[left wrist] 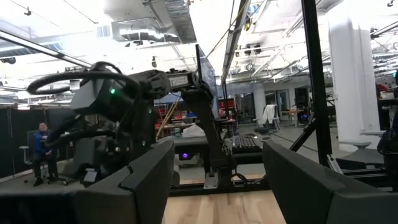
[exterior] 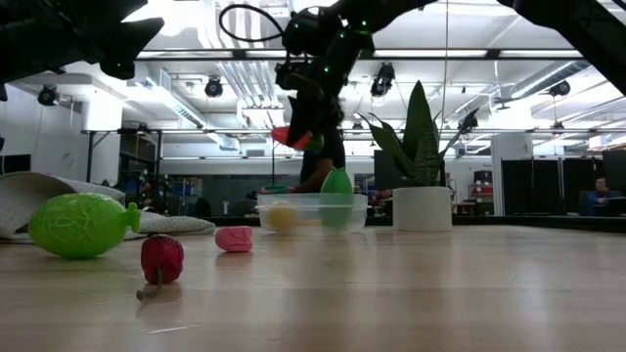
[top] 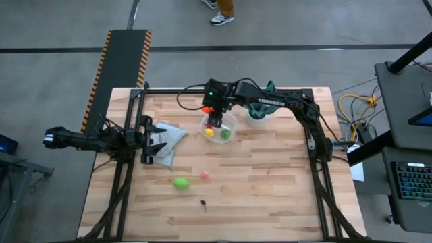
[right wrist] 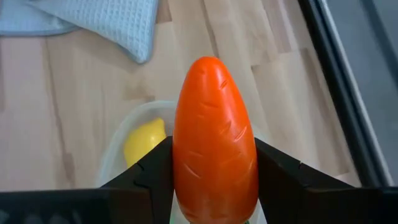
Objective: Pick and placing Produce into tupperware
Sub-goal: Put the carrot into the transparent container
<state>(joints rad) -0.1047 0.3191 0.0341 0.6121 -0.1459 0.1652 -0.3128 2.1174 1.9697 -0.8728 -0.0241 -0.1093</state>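
Note:
My right gripper (top: 214,120) is shut on the orange carrot (right wrist: 214,155) above the clear round bowl (top: 231,121). The carrot also shows in the low view (exterior: 293,137), over the bowl (exterior: 313,210). A yellow lemon (right wrist: 144,142) and a green piece (top: 226,133) lie in the bowl. On the table nearer the front lie a green lime (top: 181,182), a pink bit (top: 204,175) and a small dark red piece (exterior: 161,257). My left gripper (top: 154,143) is open and empty over the pale cloth (top: 169,135) at the table's left. My right gripper pinches the carrot by its two sides (right wrist: 177,168) between its two fingers (right wrist: 146,174). The fingers point down from above, and the carrot lies along them, its rounded tip (right wrist: 208,65) past the fingertips. The carrot hangs clear above the bowl.
A teal spiky plant in a white pot (top: 256,113) stands just right of the bowl, under the right arm. The pale cloth lies at the left of the bowl. Dark frame rails run along the table's left, right and far edges. Bare wood lies at the front.

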